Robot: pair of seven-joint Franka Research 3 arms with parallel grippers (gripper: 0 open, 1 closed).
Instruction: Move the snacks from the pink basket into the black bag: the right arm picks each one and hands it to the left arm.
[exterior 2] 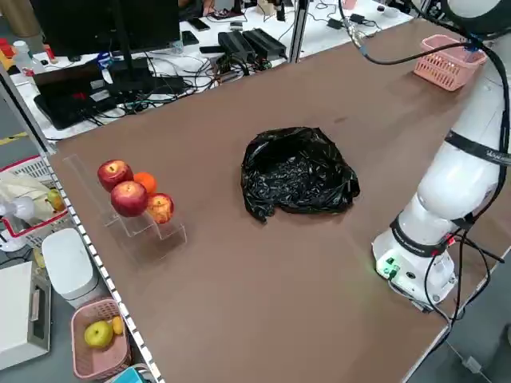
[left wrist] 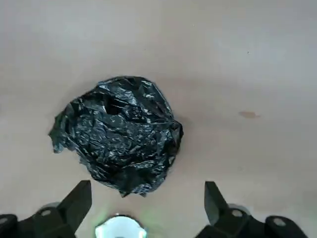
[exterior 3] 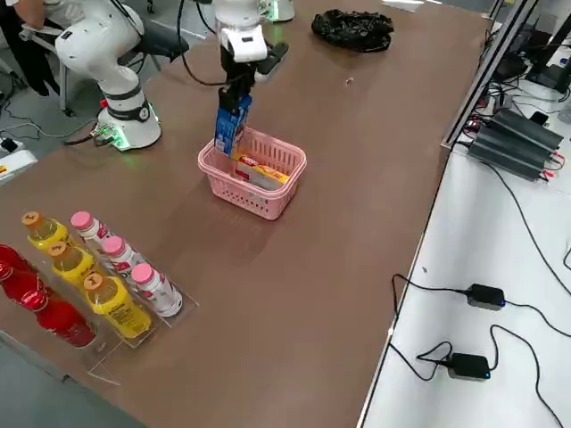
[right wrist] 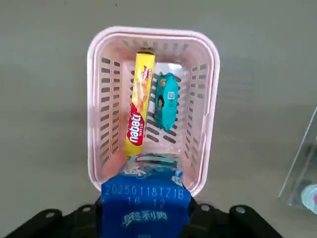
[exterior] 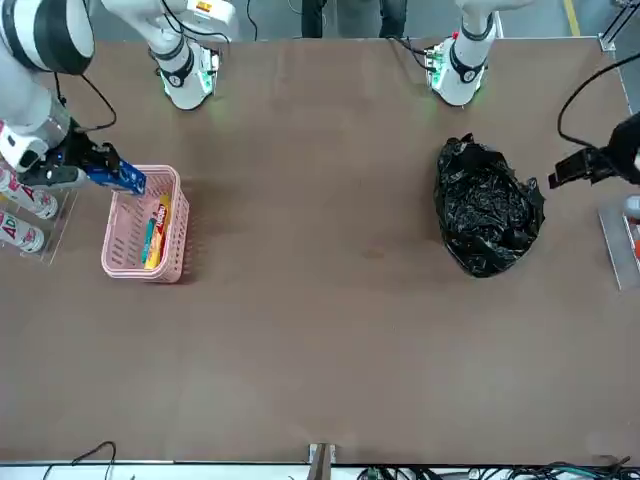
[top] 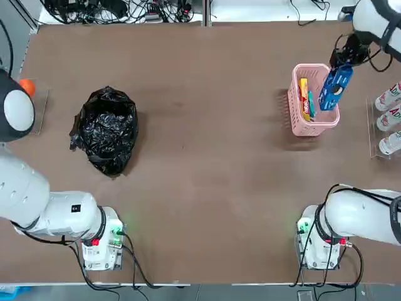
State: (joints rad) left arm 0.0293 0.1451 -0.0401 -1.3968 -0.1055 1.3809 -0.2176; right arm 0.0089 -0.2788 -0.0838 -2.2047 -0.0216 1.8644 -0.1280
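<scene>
The table [top: 207, 188] is seen whole from above. The black bag [top: 105, 137] lies crumpled at the left; its mouth cannot be made out. The pink basket [top: 313, 100] stands far right, beside bottles [top: 390, 119] cut off by the frame edge. The right gripper [top: 344, 58] is raised over the basket's right rim, clenched on the blue packet [top: 334, 88], whose upper end is hidden between the fingers. The yellow packet [right wrist: 139, 119] and teal packet [right wrist: 166, 101] lie inside. The left gripper [left wrist: 143, 208] is held above the bag's left side, fingers spread, empty.
</scene>
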